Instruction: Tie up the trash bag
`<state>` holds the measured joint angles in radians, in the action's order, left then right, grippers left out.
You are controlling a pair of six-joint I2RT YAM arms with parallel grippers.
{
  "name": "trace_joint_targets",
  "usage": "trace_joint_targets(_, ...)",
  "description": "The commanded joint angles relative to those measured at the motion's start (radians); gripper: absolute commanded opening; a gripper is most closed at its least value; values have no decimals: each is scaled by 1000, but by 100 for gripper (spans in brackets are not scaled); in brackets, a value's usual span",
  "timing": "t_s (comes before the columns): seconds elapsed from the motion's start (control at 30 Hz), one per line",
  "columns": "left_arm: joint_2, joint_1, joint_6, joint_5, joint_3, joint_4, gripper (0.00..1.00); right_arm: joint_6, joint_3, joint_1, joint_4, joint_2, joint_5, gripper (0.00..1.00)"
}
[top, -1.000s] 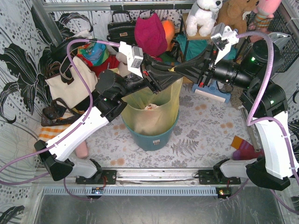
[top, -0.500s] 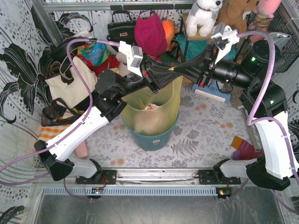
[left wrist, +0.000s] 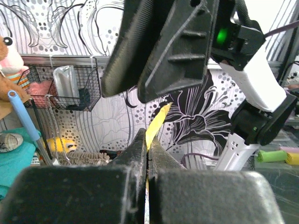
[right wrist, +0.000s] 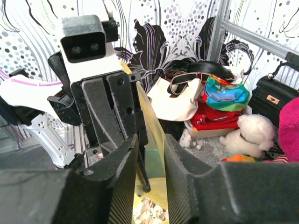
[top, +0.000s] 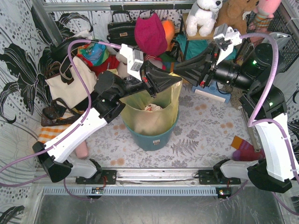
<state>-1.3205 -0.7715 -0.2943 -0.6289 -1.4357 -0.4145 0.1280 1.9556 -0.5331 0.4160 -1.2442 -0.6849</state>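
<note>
Trash bag (top: 156,116): seated in teal bin (top: 153,138) at mid-counter (top: 205,133), mouth film gathered into a peak between both arms. Left end effector (left wrist: 147,142): clamped tight on a strip of that film. Right end effector (right wrist: 150,149): jaws parted, no film in the gap (no firm grip evident). Risks, as judged: thin film tearing under pull; strip slipping from the single clamp; bin tipping if hauled sideways. Surface: floral print throughout. Surroundings: cream tote (top: 70,88), black handbag (top: 120,29), plush toys (top: 204,16) crowded along the far side
</note>
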Motion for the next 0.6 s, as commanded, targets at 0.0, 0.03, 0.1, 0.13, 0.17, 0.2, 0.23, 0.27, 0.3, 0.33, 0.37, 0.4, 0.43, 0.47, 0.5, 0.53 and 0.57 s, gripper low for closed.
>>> trace_joint_targets(0.0,39,3,29,-115,12,6,0,54,8,3,-102,3,9,32)
trace_joint_targets(0.03,43,3,29,-135,17,8,0,60,8,2,-106,-4,5,35)
trace_joint_targets(0.1,54,3,27,-161,32,2,0,70,10,3,-114,-20,-11,39)
trace_joint_targets(0.13,59,3,23,-172,44,-5,0,76,10,4,-120,-29,-16,42)
trace_joint_targets(0.17,64,3,17,-185,51,-13,0,83,9,4,-125,-37,-22,44)
trace_joint_targets(0.2,69,2,14,-198,55,-15,0,91,6,3,-133,-45,-29,45)
trace_joint_targets(0.23,75,2,12,-207,60,-15,0,97,5,3,-142,-51,-36,45)
trace_joint_targets(0.27,79,1,10,-213,64,-15,0,106,2,2,-153,-59,-43,46)
trace_joint_targets(0.3,88,1,6,-217,71,-14,0,113,1,1,-163,-66,-50,46)
trace_joint_targets(0.33,96,0,5,-217,80,-14,0,121,-1,1,-174,-74,-58,46)
trace_joint_targets(0.37,105,-1,4,-216,88,-10,0,131,0,-2,-184,-83,-64,46)
trace_joint_targets(0.4,115,-2,8,-220,95,5,0,134,0,-6,-191,-90,-65,46)
trace_joint_targets(0.43,125,-2,15,-227,98,25,0,136,1,-12,-196,-97,-64,46)
trace_joint_targets(0.47,134,-3,21,-233,100,45,0,137,3,-24,-201,-103,-64,46)
trace_joint_targets(0.5,143,-3,25,-237,104,64,0,134,6,-34,-203,-110,-61,46)
trace_joint_targets(0.53,153,-4,26,-242,110,72,0,130,10,-48,-202,-116,-56,46)
trace_joint_targets(0.57,160,-6,23,-244,120,73,0,127,13,-58,-202,-122,-53,46)
